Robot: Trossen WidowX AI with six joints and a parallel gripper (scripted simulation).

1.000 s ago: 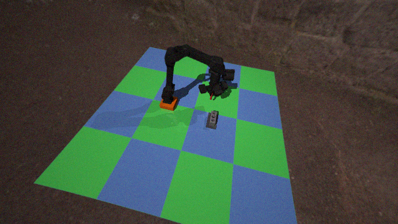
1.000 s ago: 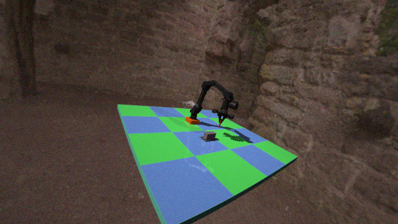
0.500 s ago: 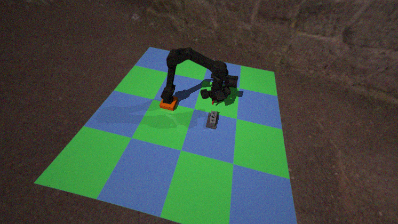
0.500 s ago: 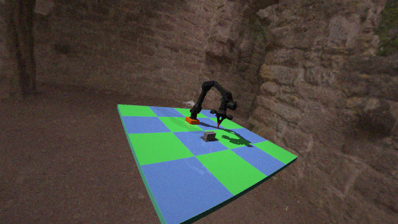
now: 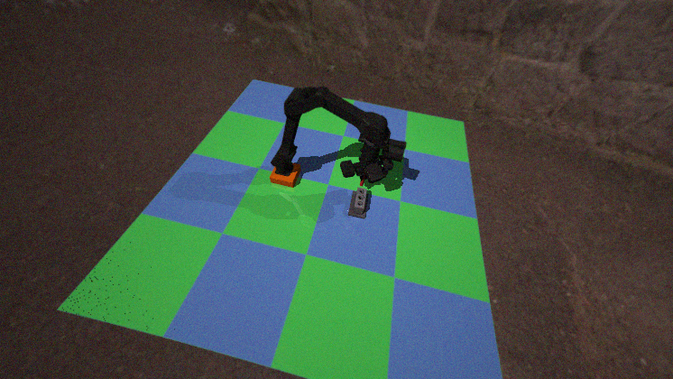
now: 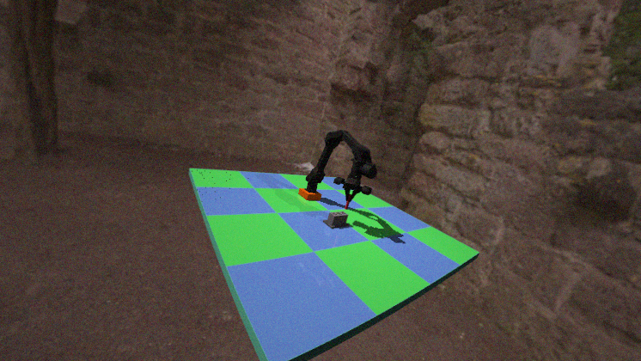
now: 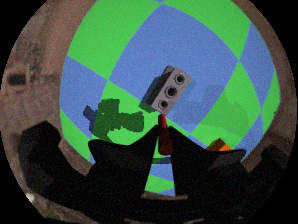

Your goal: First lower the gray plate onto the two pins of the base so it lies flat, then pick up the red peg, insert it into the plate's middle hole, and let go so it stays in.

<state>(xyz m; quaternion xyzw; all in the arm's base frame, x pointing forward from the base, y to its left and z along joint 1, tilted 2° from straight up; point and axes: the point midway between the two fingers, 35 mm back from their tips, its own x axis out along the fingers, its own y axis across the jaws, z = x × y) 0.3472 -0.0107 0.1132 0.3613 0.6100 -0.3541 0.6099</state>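
Observation:
My gripper point(image 5: 363, 177) point(image 6: 348, 199) point(image 7: 162, 128) is shut on the red peg point(image 5: 361, 182) point(image 6: 346, 204) point(image 7: 164, 143), whose free end sticks out below the fingertips. The gray plate point(image 5: 359, 208) point(image 6: 337, 219) point(image 7: 176, 86) lies on the dark gray base point(image 5: 356, 215) point(image 7: 151, 94) and looks flat, with its three holes in a row facing up. The middle hole looks empty. The pins in the outer holes are too small to make out. The peg is above the mat, beside the plate's end nearer the gripper in the wrist view, not over the middle hole.
The arm stands on an orange block point(image 5: 283, 179) point(image 6: 309, 194) point(image 7: 220, 145), left of the plate in the top and exterior views. A blue and green checkered mat point(image 5: 348, 300) point(image 6: 287, 304) point(image 7: 135, 45) lies under everything. The arm's shadow falls across it.

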